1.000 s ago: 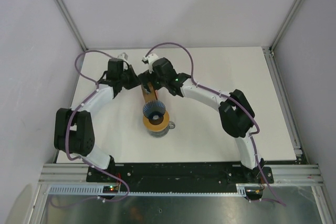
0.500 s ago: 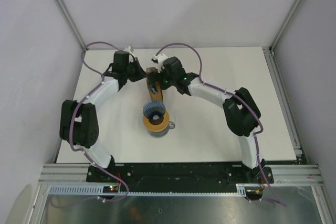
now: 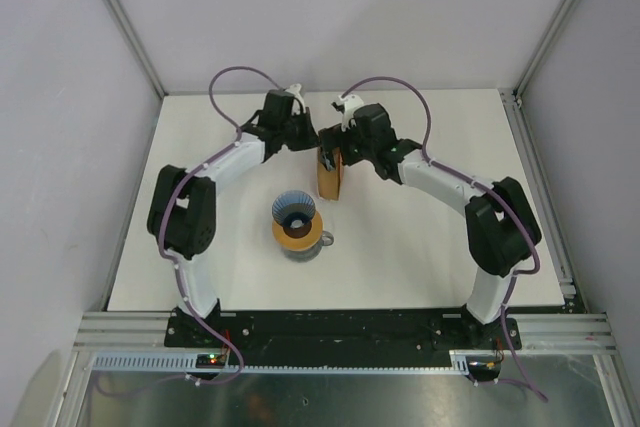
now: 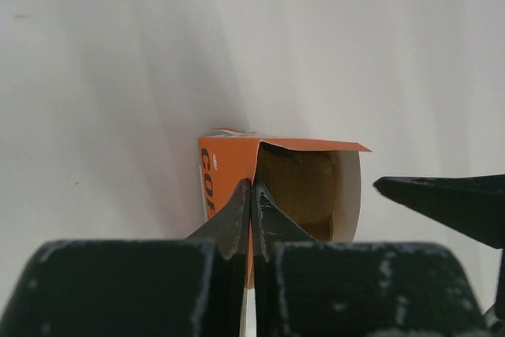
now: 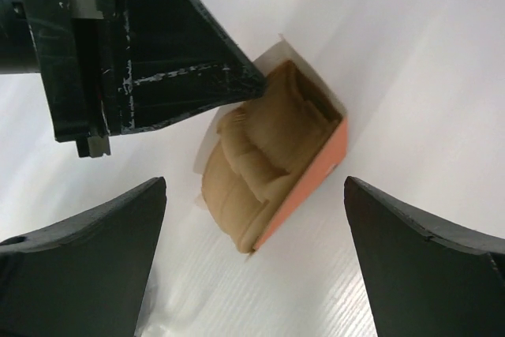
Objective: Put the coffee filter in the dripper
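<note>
From above, my left gripper (image 3: 310,139) and right gripper (image 3: 333,154) meet at the orange packet (image 3: 330,177), which stands just beyond the dripper (image 3: 294,209).

Left wrist: my left fingers (image 4: 237,215) are pressed together, seemingly pinching the packet's wall. If that thin card slips, the packet could topple.

Right wrist: my right fingers (image 5: 87,234) are spread wide around the stacked papers (image 5: 264,144), where the coffee filter (image 5: 229,199) sits. Closing too deep could grab several sheets or crumple them.
</note>
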Tool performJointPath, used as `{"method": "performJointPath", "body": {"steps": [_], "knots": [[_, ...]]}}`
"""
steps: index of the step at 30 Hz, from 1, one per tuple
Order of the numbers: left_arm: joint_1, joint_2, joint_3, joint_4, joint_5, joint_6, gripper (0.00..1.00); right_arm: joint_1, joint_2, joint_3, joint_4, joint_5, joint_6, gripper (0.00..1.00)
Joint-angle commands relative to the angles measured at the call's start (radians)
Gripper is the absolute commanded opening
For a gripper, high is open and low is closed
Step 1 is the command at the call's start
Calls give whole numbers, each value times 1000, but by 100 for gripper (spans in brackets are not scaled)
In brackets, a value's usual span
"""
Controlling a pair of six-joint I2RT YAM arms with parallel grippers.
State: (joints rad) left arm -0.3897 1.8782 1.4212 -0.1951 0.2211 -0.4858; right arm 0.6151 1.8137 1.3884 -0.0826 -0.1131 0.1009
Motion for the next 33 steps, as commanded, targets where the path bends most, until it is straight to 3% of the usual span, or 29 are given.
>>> {"method": "performJointPath", "body": {"steps": [1,10,15,27,33], "knots": [[-48,29,118,-10,1,41,0,-19,-63,-45,20,25,4,99],[-98,82,178,-53,-17,50,1,-22,-119,-139,17,103,21,99],[-106,84,186,-64,-43,73,14,-37,-80,-157,42,128,42,99],[-106,27,166,-92,-85,124,34,-59,-47,-164,46,135,54,98],[-106,12,164,-102,-107,159,34,-75,-31,-164,45,124,66,98]]}}
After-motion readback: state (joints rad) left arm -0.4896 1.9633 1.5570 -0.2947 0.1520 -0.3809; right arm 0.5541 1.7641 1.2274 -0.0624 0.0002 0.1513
